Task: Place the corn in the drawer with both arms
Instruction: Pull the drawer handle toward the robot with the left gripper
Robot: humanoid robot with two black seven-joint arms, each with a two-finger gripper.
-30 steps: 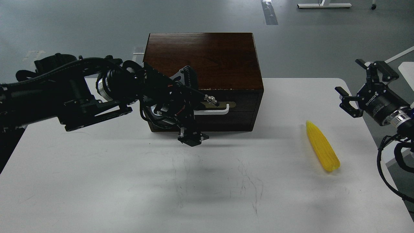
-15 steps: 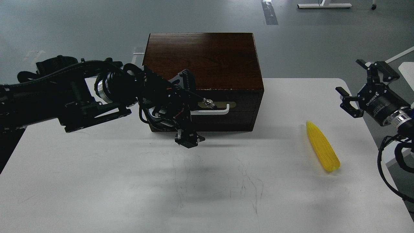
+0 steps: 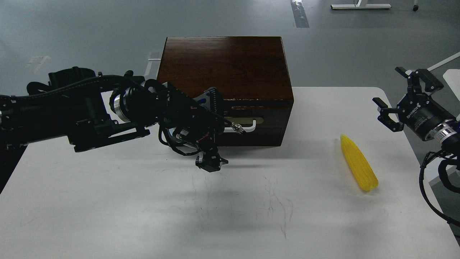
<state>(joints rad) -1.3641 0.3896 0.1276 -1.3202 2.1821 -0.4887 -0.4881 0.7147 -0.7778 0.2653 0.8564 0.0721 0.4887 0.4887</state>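
The yellow corn [image 3: 358, 166] lies on the white table [image 3: 107, 208] at the right, pointed end away from me. The dark wooden box [image 3: 222, 64] stands at the table's back middle. Its drawer [image 3: 269, 120] faces me and shows a thin gap at its top edge. My left gripper [image 3: 212, 131] is a dark mass over the left end of the white handle [image 3: 249, 126]. One fingertip [image 3: 210, 162] hangs below the box front, and its grip on the handle is hidden. My right gripper [image 3: 400, 95] is open and empty, hovering above the table's right edge behind the corn.
Grey floor lies beyond the table. Cables [image 3: 429, 180] trail from my right arm off the right edge. White table shows in front of the box and between the box and the corn.
My left gripper has shifted down and slightly toward me. The handle and brass plate sit a little lower and a thin gap has appeared above the drawer front. The right arm and corn stay still.
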